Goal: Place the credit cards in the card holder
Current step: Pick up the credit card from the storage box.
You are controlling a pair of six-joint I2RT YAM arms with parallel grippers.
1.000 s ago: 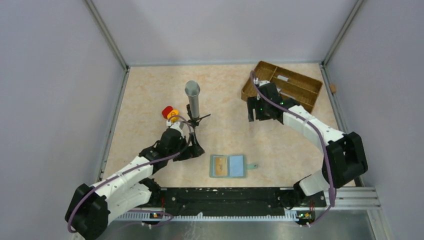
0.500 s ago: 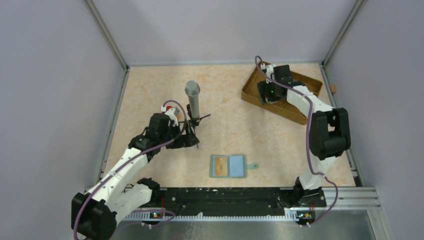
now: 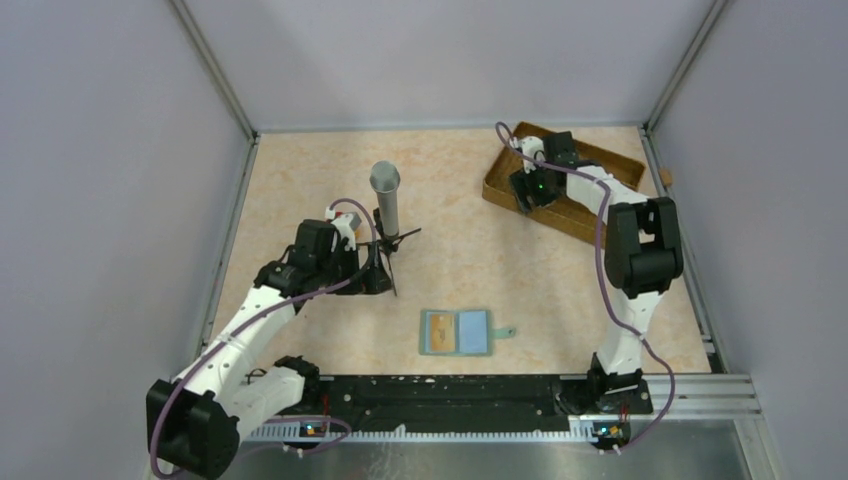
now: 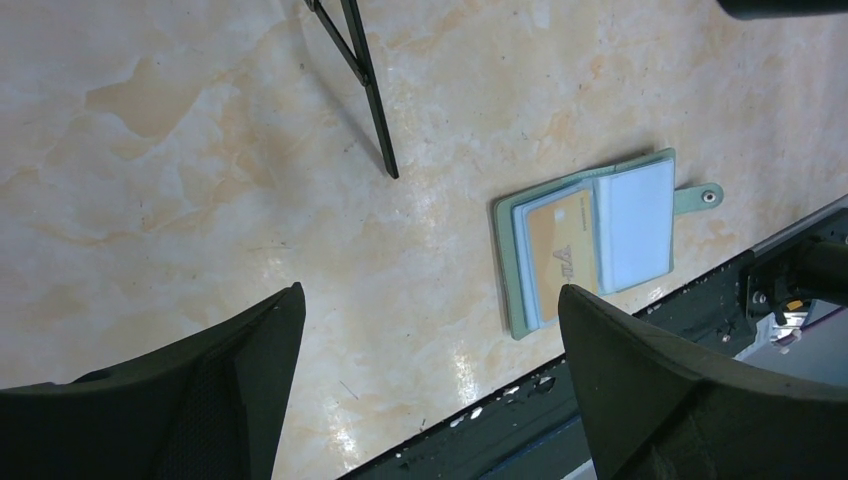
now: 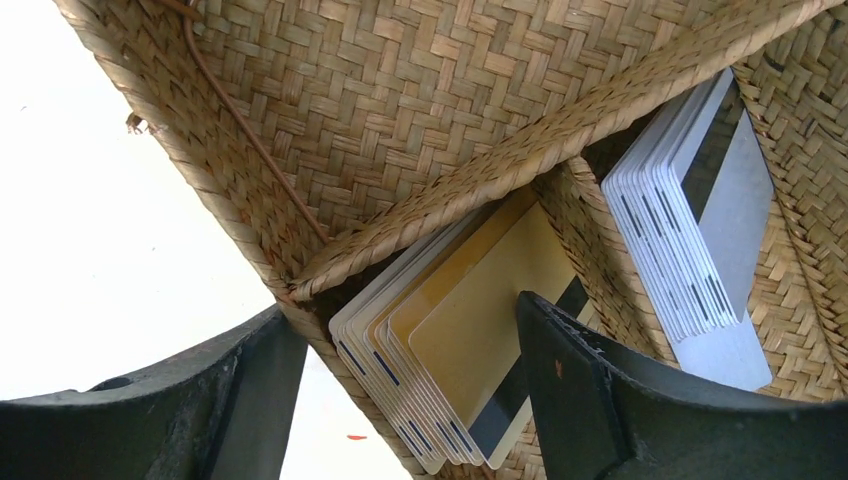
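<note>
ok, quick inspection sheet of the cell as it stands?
Surface: marbled beige table top.
Job's things: card holder lies open near the arm bases, tan and light-blue panels up; credit cards stand in two stacks in the woven tray.
Clutter: grey tube on black stand.
Grippers: left gripper open above the table; right gripper open over the gold-faced stack, holding nothing.
Cables: purple cable along each arm.
Surroundings: grey walls, metal frame rails, a toothed rail in front, a small tan block at the right wall.
</note>
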